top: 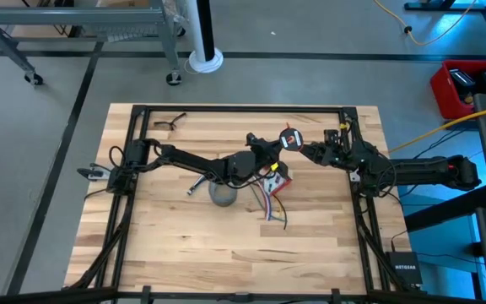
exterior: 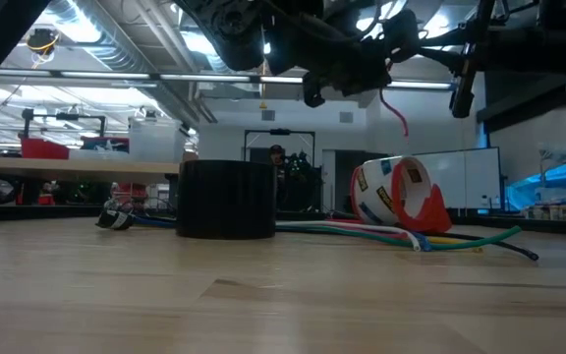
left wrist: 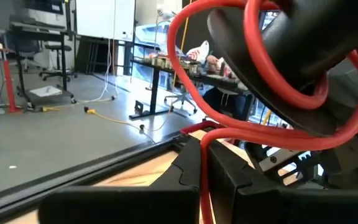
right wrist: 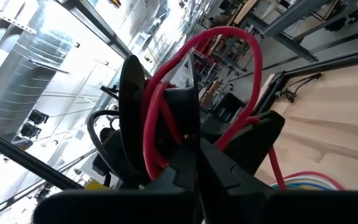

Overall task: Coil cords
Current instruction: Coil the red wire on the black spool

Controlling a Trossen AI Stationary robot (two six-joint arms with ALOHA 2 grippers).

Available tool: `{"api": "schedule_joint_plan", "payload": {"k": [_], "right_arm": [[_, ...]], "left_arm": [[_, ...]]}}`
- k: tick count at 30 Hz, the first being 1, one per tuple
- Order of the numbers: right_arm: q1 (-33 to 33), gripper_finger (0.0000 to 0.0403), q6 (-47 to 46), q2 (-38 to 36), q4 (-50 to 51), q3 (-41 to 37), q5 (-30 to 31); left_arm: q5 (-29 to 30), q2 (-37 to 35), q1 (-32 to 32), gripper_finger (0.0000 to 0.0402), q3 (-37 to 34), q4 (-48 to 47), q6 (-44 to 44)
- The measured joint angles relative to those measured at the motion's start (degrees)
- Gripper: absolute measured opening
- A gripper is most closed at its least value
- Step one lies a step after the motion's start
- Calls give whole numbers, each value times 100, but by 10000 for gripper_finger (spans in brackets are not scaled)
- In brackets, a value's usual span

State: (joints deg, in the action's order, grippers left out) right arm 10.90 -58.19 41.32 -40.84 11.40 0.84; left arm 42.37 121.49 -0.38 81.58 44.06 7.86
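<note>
i have both arms meeting above the middle of the desk (top: 175, 253), lifted clear of the wood. the left pincer (top: 278, 145) is pinched narrow on the red wire (left wrist: 229, 118), and the right pincer (top: 305, 150) is pinched narrow on the rim of the black spool from the opposite side. in both wrist views the red wire loops around a small black spool (right wrist: 160, 118) held up between the two pincers; in the high view that spool (top: 291, 139) sits right where the fingertips meet. in the low view a short red tail (exterior: 397, 114) hangs down under the arms. below them on the desk i see a grey tape roll (top: 223, 195), a white and red tape dispenser (exterior: 399, 194) just beside it, and a bundle of coloured cables (exterior: 440, 238) lying flat, trailing out from the dispenser.
</note>
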Motion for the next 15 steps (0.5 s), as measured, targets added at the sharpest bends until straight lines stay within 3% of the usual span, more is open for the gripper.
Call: {"api": "schedule_joint_plan", "payload": {"k": [4, 15], "right_arm": [[-2, 3, 0, -2, 2, 0, -38], [-2, 3, 13, 0, 38, 0, 284]], "left_arm": [[129, 0, -65, 1, -2, 16, -76], [1902, -22, -720, 1, -4, 34, -1401]]}}
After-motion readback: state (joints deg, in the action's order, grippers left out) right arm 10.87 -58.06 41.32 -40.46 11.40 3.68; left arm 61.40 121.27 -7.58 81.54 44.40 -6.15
